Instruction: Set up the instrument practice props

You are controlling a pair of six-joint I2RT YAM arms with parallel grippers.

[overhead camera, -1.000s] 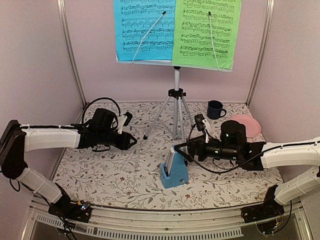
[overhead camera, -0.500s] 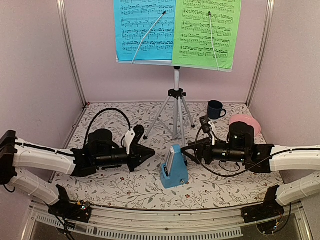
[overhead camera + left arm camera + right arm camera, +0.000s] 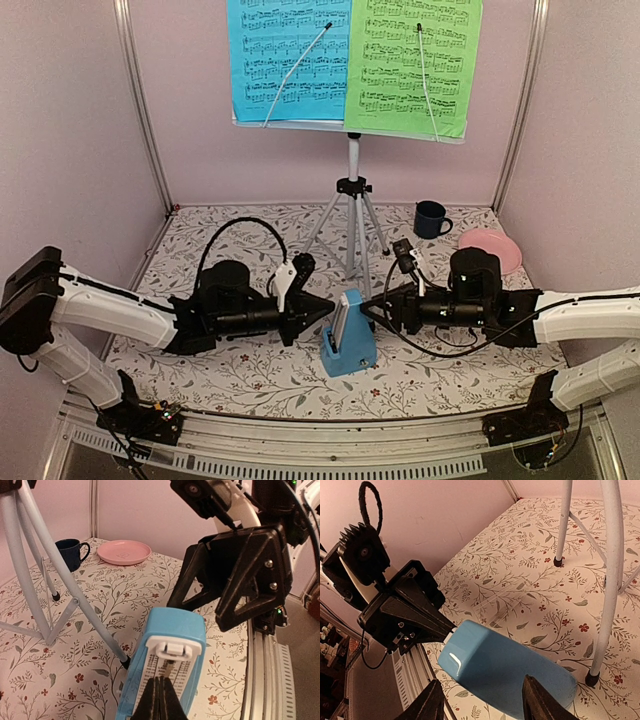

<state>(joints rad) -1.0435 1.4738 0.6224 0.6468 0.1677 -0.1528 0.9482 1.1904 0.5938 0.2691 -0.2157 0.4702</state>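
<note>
The small blue pyramid metronome [image 3: 350, 348] stands at the front middle, its white scale face toward my left arm. My left gripper [image 3: 327, 308] is shut, and in the left wrist view its tips [image 3: 160, 692] rest on that face just below the pendulum of the metronome [image 3: 175, 625]. My right gripper [image 3: 372, 300] is open, and in the right wrist view [image 3: 485, 702] its fingers stand on either side of the metronome's back [image 3: 515, 665]. The music stand's silver tripod [image 3: 352, 215] stands behind. It carries the blue sheet [image 3: 288, 55] and the green sheet [image 3: 412, 60].
A dark blue mug [image 3: 430, 218] and a pink plate [image 3: 490, 248] sit at the back right; both show in the left wrist view, the mug [image 3: 69, 550] and the plate [image 3: 124, 552]. Tripod legs [image 3: 612, 580] stand close behind the metronome. Pink walls enclose the table on three sides.
My left arm has swung right and forward from the left side until its shut tips reached the metronome's face. My right gripper has stayed open at the metronome's back.
</note>
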